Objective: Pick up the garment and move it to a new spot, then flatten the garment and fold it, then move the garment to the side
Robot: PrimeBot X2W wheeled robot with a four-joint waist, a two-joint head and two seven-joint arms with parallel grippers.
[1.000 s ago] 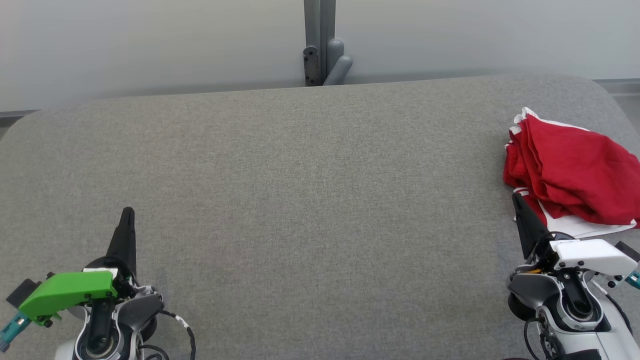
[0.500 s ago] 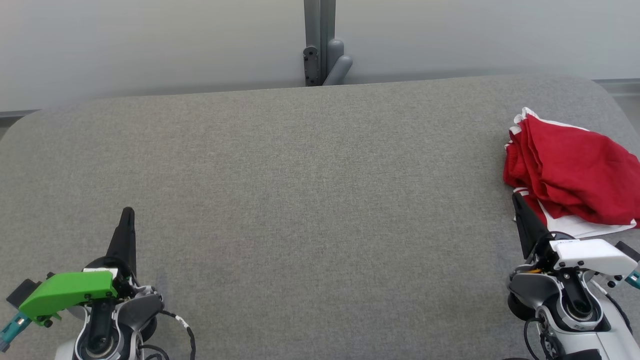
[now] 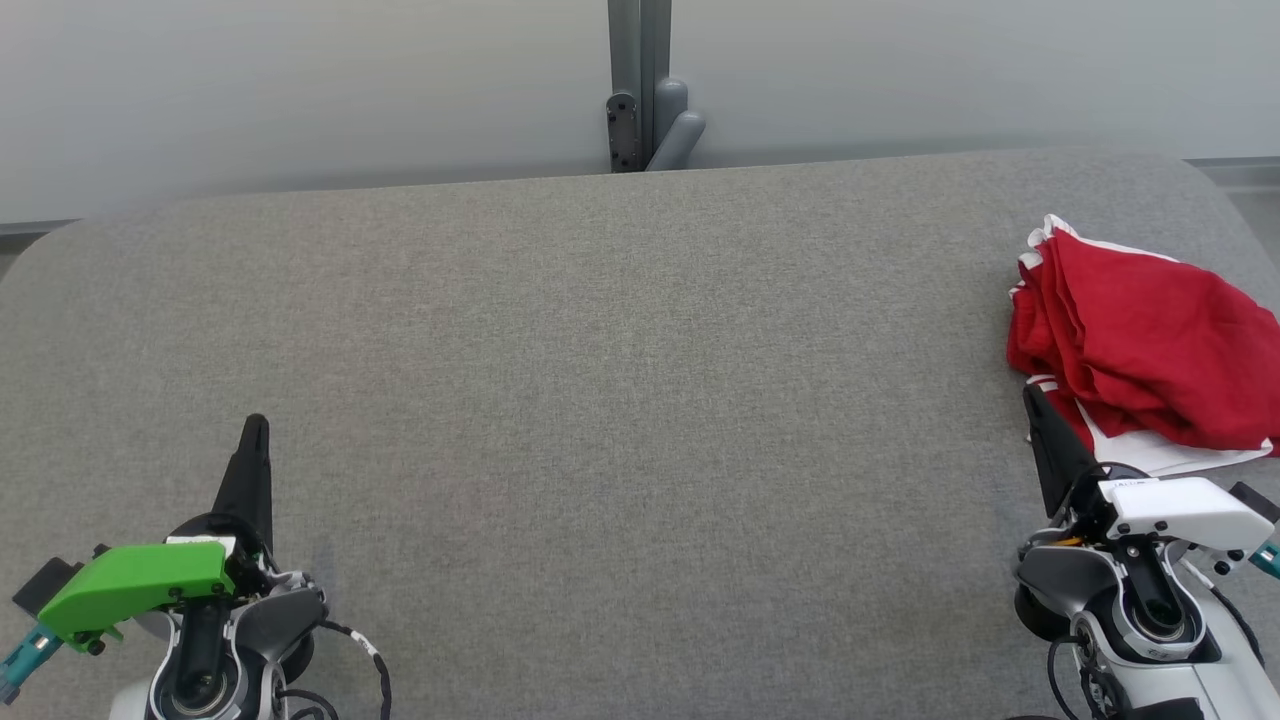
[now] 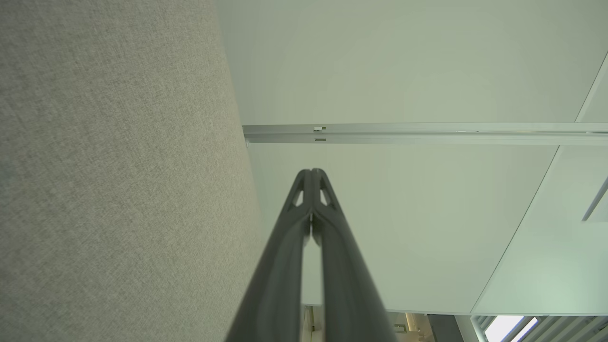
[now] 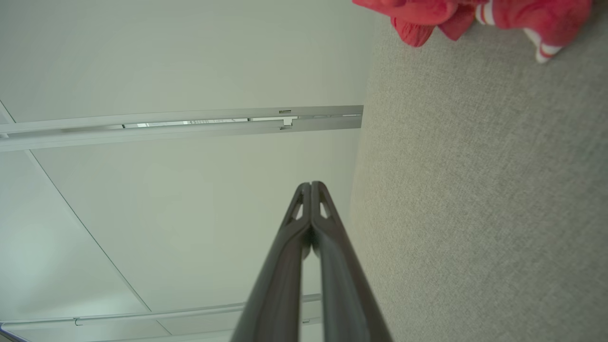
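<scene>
Red garment (image 3: 1140, 350) lies bunched at the right edge of the grey table (image 3: 640, 400). Right gripper (image 3: 1030, 395) clenched, empty, near it. Left gripper (image 3: 256, 425) clenched, empty, well apart. Grey post (image 3: 640, 85) stands behind.

Table top (image 3: 600, 400): grey woven cloth, matt, coarse weave.
Garment (image 3: 1140, 340): red cloth, soft, creased; white trim.
Left gripper (image 4: 311, 173), right gripper (image 5: 311, 185): dark plastic, matt, smooth.
Green wrist cover (image 3: 140, 590), white wrist cover (image 3: 1185, 510): smooth plastic, slight sheen.
Post (image 3: 640, 60): grey metal, satin.
</scene>
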